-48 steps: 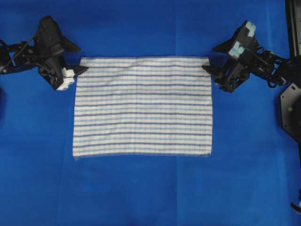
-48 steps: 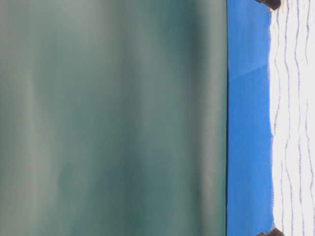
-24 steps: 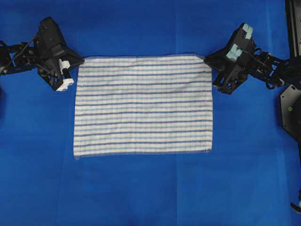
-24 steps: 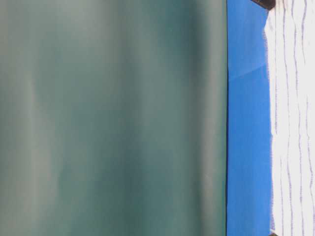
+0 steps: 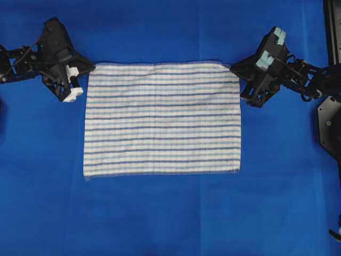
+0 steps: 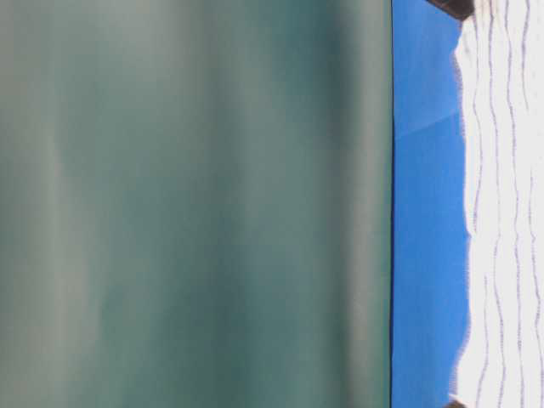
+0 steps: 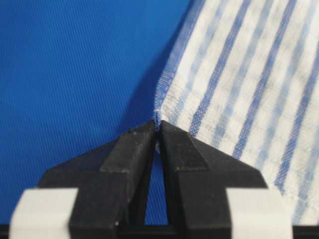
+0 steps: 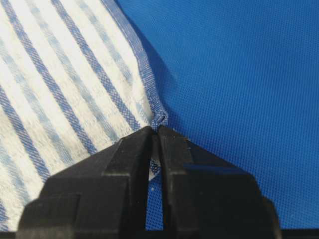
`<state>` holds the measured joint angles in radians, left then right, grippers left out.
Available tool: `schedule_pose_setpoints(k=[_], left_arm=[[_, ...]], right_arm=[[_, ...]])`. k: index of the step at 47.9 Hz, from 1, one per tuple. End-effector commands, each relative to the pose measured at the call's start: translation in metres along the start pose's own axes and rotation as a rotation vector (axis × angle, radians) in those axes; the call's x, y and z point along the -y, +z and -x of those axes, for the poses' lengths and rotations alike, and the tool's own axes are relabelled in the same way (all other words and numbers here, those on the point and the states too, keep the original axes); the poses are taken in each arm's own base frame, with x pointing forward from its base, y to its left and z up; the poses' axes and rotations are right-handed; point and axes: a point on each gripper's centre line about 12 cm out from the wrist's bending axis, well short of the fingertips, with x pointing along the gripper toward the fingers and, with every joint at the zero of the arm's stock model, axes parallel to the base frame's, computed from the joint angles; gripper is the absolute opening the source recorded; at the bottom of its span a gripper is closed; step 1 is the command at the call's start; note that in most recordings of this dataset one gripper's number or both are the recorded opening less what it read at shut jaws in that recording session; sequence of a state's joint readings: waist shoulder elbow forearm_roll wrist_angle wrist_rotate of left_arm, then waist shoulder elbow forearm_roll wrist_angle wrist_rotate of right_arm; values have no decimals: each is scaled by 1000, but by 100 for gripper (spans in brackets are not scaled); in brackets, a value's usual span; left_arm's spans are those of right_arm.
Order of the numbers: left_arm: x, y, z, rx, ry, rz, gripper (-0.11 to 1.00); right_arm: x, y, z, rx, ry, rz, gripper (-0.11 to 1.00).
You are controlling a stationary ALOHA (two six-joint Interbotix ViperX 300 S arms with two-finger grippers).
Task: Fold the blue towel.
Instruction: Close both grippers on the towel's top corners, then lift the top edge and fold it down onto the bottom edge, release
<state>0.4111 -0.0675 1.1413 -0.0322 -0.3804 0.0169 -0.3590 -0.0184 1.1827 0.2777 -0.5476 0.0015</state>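
Pinching both far corners of the blue towel (image 5: pixel 162 119) — left gripper (image 7: pixel 156 130) and right gripper (image 8: pixel 155 128) jaws clenched on cloth — ready to lift and fold.

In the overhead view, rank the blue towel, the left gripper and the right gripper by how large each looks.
1. blue towel, by far the largest.
2. and 3. left gripper and right gripper: they look about alike, so no ranking. Each is shut on an upper towel corner.

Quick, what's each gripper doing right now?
Left gripper: shut on a corner of the towel.
Right gripper: shut on the towel's other far corner.
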Motion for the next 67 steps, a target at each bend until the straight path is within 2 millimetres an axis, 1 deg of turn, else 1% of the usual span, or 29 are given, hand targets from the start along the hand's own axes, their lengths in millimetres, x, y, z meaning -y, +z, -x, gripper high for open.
schedule_pose_setpoints(k=[1, 11, 17, 22, 26, 35, 40, 46, 54, 58, 63, 67], left_arm=[[0, 21, 10, 54, 0, -2, 4], [5, 46, 42, 84, -20, -13, 4], [10, 54, 60, 123, -37, -21, 4], [13, 56, 69, 144, -50, -28, 4], [16, 54, 72, 150, -58, -34, 4], [21, 55, 70, 148, -75, -42, 4], [27, 55, 71, 149, -94, -46, 4], [41, 53, 76, 153, -144, -65, 4], [63, 53, 86, 178, -225, -67, 4], [74, 49, 90, 172, -269, -60, 4], [86, 44, 96, 165, -320, -64, 4], [97, 41, 99, 159, -360, -74, 4]], right_arm=[[-4, 16, 6, 54, 17, -10, -1], [-8, 34, 25, 96, 48, -25, -1], [-10, 43, 37, 121, 67, -26, -1], [-13, 48, 46, 140, 85, -24, -1], [-13, 48, 49, 147, 91, -24, -1], [-16, 47, 50, 143, 101, -21, -1], [-22, 46, 51, 141, 121, -10, -1], [-33, 43, 56, 125, 163, 1, -1], [-52, 45, 72, 133, 242, 0, -1], [-61, 45, 81, 144, 286, 1, -1], [-72, 40, 91, 138, 339, 4, -1], [-80, 35, 94, 123, 369, -3, -1]])
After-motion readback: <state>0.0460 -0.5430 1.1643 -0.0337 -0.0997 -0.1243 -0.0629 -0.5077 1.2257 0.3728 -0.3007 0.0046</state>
